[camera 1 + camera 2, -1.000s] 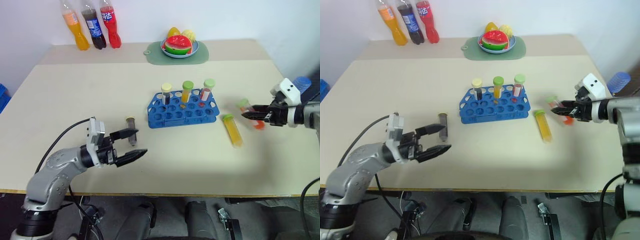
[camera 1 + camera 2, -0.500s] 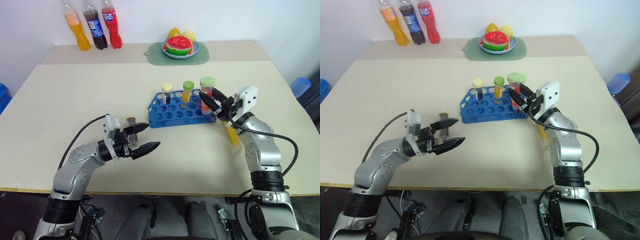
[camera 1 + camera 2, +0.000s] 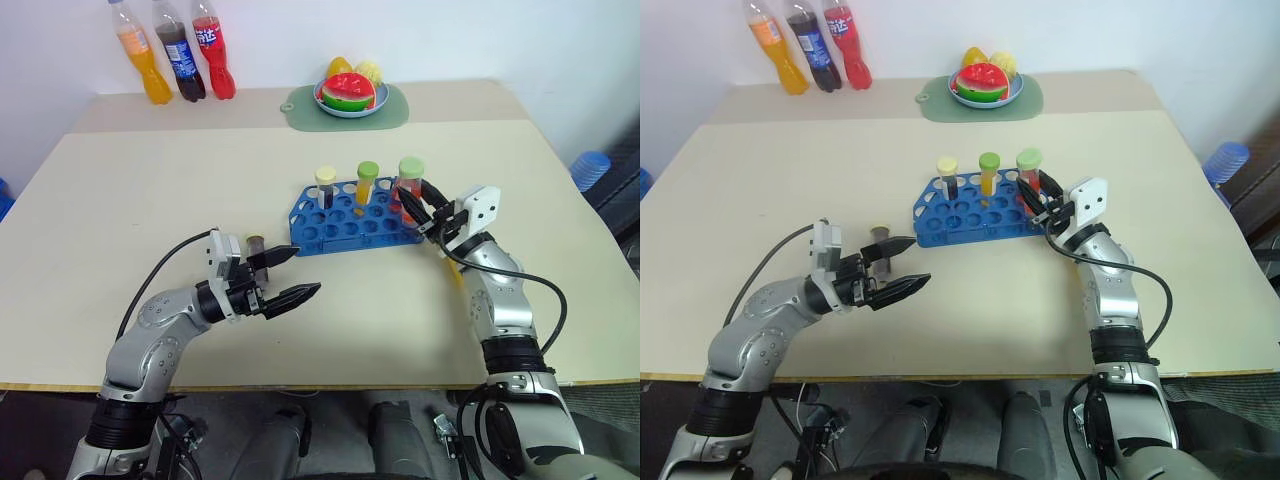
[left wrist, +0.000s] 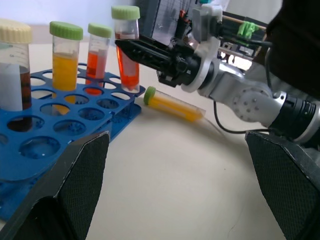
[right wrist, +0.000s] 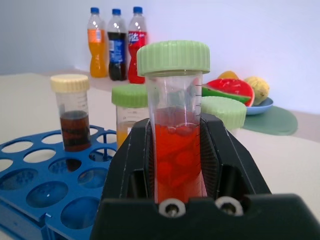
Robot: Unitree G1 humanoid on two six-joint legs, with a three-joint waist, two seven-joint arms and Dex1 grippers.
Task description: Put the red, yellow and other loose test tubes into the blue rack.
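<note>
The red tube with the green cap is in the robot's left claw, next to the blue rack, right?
Not quite: the red tube is in the right claw, not the left one. The right wrist view shows its black fingers shut around the tube, upright beside the blue rack. The left claw is open and holds nothing.
</note>
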